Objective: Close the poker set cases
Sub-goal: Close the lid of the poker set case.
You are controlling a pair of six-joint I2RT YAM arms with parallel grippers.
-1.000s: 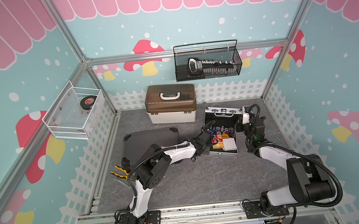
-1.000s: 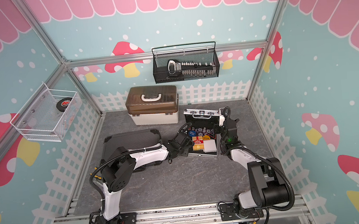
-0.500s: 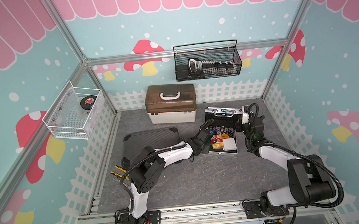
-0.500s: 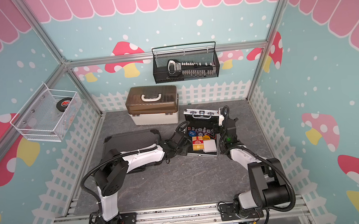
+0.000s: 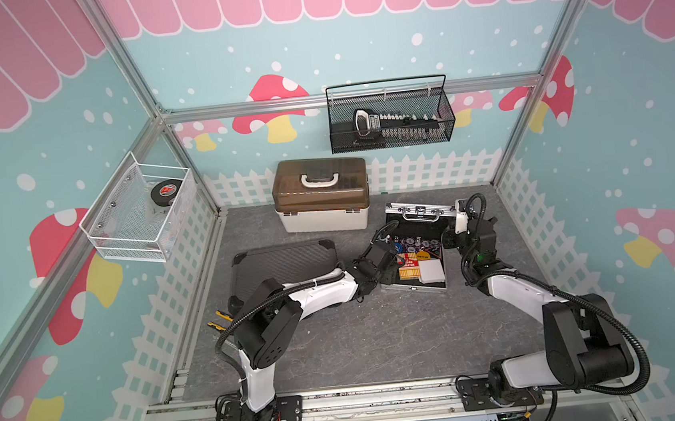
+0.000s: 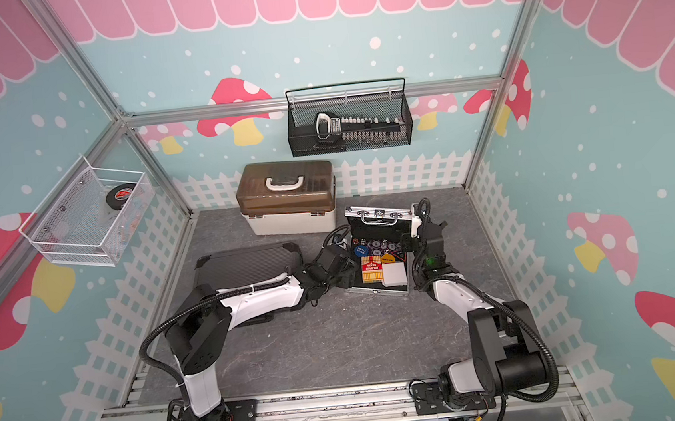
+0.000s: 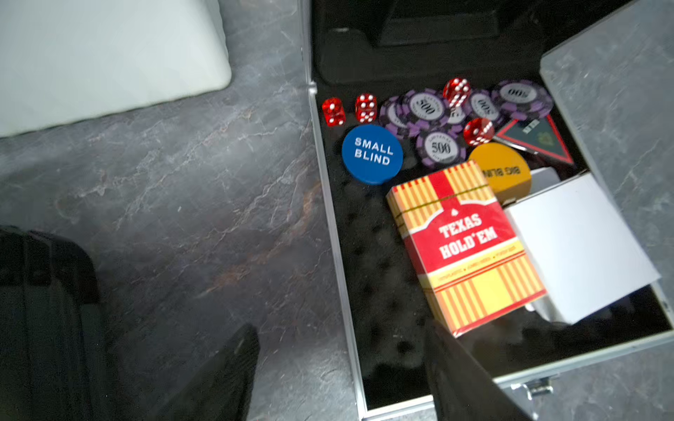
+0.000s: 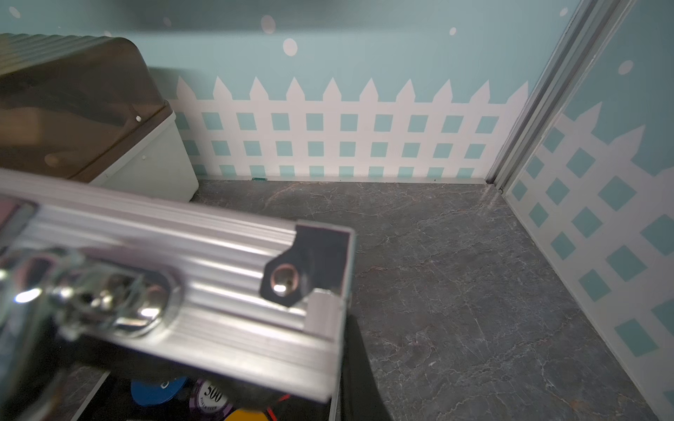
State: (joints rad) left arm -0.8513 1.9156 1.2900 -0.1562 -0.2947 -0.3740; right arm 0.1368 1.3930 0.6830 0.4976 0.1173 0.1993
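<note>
two rigid cases: black case (image 5: 284, 262) lies shut; silver case (image 5: 413, 287) open, lid (image 5: 419, 212) stiff, likely light, best pushed at its corner. left gripper (image 7: 341, 335) apart, right gripper (image 5: 450, 237) together.

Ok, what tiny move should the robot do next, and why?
Probably the left gripper should back out first. It is open with one finger over the silver case, and the lid stands up with the shut right gripper beside its corner: lowering it now might hit that finger.

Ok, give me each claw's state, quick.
Left claw: open, holding nothing, over a side wall of the silver case.
Right claw: closed, beside a corner of its raised lid; whether it touches cannot be told.
</note>
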